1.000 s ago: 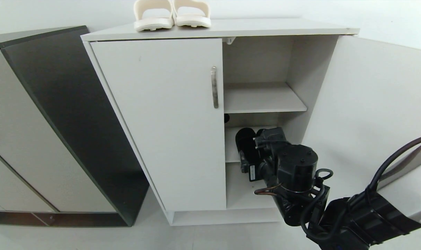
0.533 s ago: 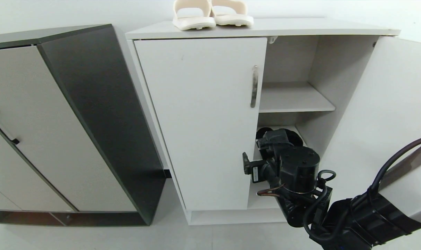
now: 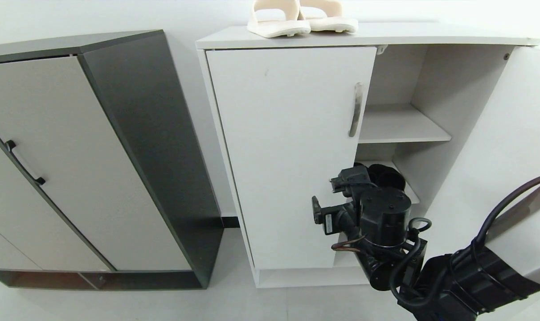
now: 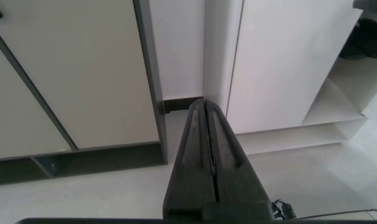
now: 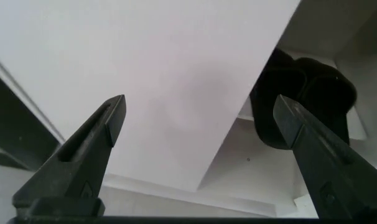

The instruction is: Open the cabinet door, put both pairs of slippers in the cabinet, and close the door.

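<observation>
Looking down at a white cabinet (image 3: 430,39) on a pale floor (image 3: 234,303), with its left door (image 3: 288,156) shut and its right door (image 3: 497,147) swung wide open. Shows a vertical metal handle (image 3: 354,109) at the inner edge of the shut door. Shows two shelves in the open half: an upper shelf (image 3: 403,127), and below it a middle shelf (image 3: 412,195) holding a pair of black slippers (image 3: 386,176) side by side. Shows a pair of cream slippers (image 3: 301,24) side by side on the cabinet's top, above the shut door. Places the right gripper (image 5: 200,106) low in front of the cabinet, near the inner edge of the shut door and close to the black slippers, with its fingers (image 5: 95,143) spread wide apart and holding nothing. Places the left gripper (image 4: 205,109) above the floor, facing the narrow gap between the white cabinet and a dark grey cabinet (image 3: 132,133), with its fingers (image 4: 195,149) pressed together and nothing between them. Shows the dark grey cabinet just left of the white one, with pale doors shut and a black handle (image 3: 25,162) on one of them.
</observation>
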Robot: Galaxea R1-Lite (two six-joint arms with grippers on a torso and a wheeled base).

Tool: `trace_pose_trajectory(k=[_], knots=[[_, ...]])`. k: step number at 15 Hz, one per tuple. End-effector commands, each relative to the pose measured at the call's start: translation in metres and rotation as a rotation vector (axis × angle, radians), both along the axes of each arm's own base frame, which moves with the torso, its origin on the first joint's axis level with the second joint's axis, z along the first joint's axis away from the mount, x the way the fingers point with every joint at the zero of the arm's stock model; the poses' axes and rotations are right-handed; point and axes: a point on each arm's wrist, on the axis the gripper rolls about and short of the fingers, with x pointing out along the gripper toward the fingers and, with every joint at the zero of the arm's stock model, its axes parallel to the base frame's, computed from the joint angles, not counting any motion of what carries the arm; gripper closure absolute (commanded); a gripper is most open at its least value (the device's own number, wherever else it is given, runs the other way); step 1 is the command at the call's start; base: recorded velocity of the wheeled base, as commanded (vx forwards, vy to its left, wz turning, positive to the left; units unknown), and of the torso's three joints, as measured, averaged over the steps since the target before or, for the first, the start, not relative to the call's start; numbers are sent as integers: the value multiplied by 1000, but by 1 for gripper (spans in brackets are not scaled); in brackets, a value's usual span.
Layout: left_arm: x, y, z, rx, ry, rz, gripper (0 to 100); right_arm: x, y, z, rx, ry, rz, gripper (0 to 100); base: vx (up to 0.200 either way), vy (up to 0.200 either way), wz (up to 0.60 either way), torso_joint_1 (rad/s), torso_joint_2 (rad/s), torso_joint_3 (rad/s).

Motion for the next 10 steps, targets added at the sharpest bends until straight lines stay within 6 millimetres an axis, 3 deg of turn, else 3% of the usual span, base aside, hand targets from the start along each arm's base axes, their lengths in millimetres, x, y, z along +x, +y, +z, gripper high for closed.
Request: trace_pose_trajectory(k=[1,10], knots=[[0,0,0,0,2,0,100,0,1,-1,-3,0,2,0,0,0,0,0,0,0],[0,0,0,0,2,0,100,-4,2,0,19,-25,67,0,0,0,0,0,0,0]])
